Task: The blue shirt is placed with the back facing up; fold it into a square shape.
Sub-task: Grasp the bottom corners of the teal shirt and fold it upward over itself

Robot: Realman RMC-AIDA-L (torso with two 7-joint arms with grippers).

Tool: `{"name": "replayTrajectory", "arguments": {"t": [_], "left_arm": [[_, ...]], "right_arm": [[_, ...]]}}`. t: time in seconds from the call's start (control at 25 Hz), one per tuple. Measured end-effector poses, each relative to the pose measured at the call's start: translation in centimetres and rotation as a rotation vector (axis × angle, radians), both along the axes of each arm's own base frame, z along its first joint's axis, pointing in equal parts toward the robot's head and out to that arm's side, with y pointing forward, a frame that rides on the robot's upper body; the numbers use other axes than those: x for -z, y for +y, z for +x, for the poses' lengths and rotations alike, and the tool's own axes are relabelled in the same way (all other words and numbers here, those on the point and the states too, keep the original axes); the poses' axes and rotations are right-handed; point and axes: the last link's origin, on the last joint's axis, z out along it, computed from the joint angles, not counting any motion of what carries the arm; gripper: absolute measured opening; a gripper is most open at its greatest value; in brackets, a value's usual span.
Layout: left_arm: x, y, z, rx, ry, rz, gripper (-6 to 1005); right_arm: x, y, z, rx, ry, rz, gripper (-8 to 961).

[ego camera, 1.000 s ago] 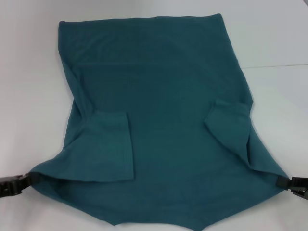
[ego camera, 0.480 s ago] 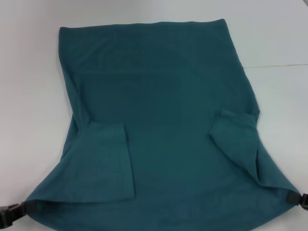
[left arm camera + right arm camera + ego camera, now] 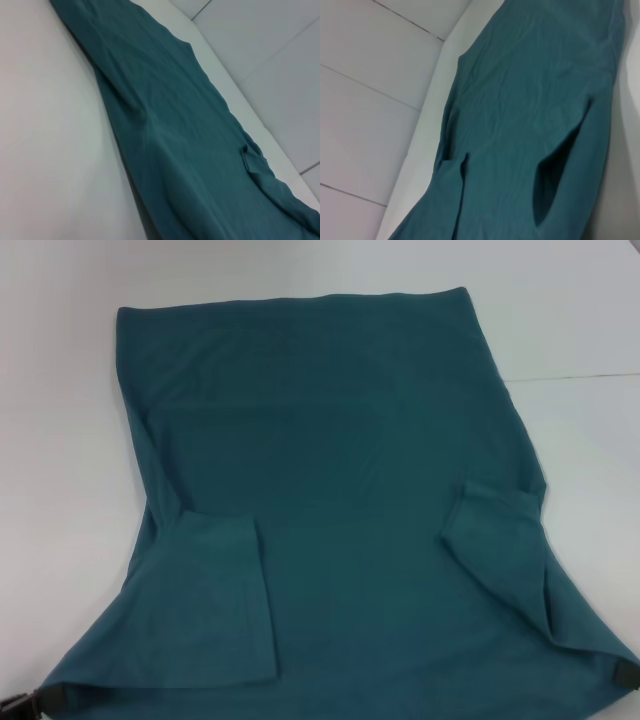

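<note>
the white table (image 3: 60, 440) fills the head view, and the blue shirt (image 3: 330, 490) covers most of it, plain side up, from the straight edge in the upper part of the frame down to the bottom border. both sleeves are folded inward onto the body, one at lower left, one at right of centre. the near corners are drawn out wide toward the bottom corners of the frame. my left gripper (image 3: 35, 700) sits at the bottom left edge, clamped on the shirt's near left corner. my right gripper (image 3: 625, 676) sits at the lower right edge, pinching the near right corner.
</note>
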Motion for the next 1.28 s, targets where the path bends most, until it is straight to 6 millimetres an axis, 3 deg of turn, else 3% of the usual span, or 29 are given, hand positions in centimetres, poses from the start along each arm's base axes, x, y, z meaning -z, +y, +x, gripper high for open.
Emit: {"name": "replayTrajectory", "arguments": {"t": [0.76,1.28], "left_arm": [[0.1,-2.5,-0.7,-0.042,-0.039,0.007,14],[0.3,-3.0,0.2,0.005,-0.083,-0.023,14]], "right_arm": [[-1.3,-5.5,1.5,0.024,-0.004,0.002,40],[-2.0,-6.4,2.2,0.059,-0.019,0.037,40]]}}
